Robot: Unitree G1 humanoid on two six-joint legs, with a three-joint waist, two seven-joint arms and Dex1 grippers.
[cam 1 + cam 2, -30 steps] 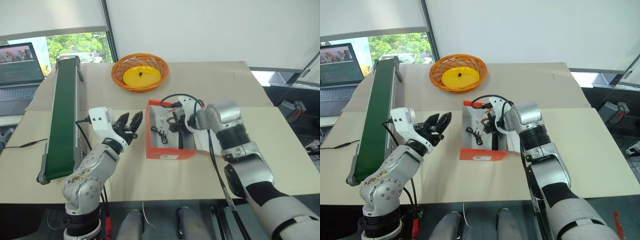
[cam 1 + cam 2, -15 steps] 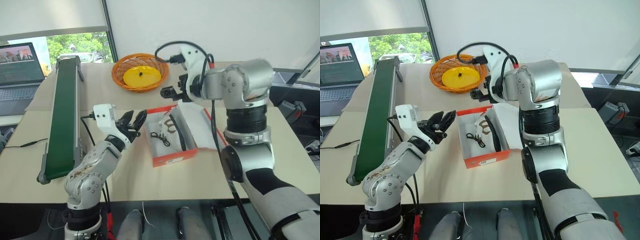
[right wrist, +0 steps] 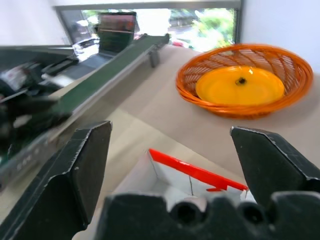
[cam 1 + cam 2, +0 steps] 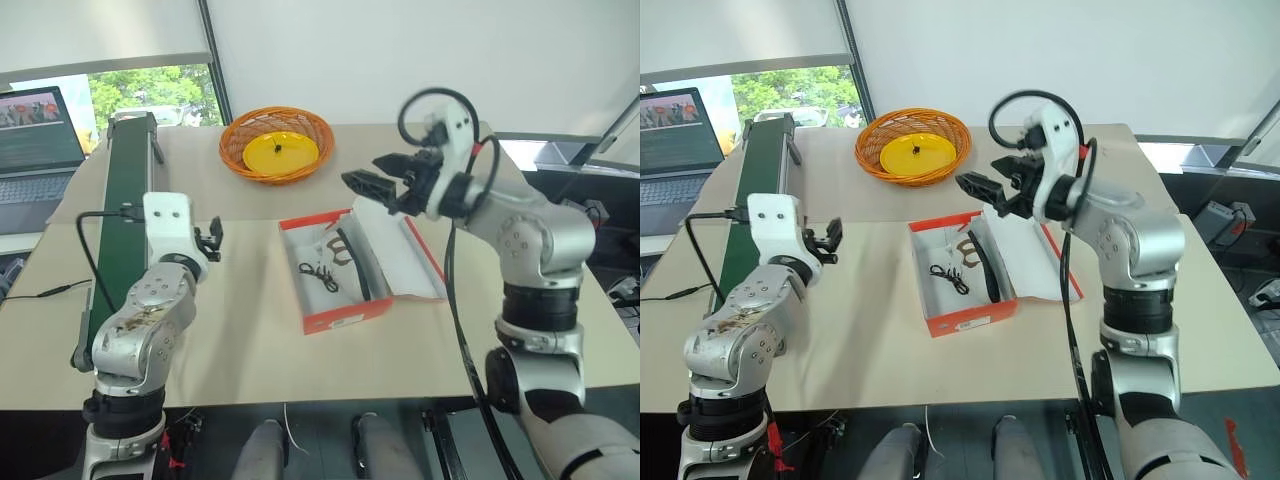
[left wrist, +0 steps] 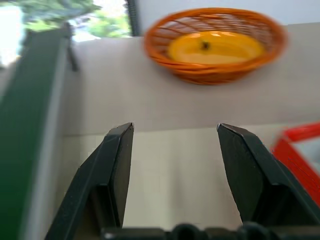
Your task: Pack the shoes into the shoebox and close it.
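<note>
Lying open near the middle of the frame in the head views, the shoebox (image 4: 345,275) rests on the beige table (image 4: 260,350) with its lid (image 4: 400,255) folded flat toward the right. A white label (image 4: 343,320) on the near end carries print too small to read. Inside, one shoe shows as black laces and a dark sole against the white lining; its white upper is hard to separate from it.

Above the box's far end hangs the right gripper (image 4: 385,185), jaws spread wide and holding nothing. At the left of the frame the left gripper (image 4: 207,243) stands partly spread and empty, well apart from the box.

An orange wicker basket (image 4: 277,142) with a yellow plate sits at upper centre, a green conveyor (image 4: 122,230) runs along the left, and a laptop (image 4: 35,130) is cut off at the left edge.
</note>
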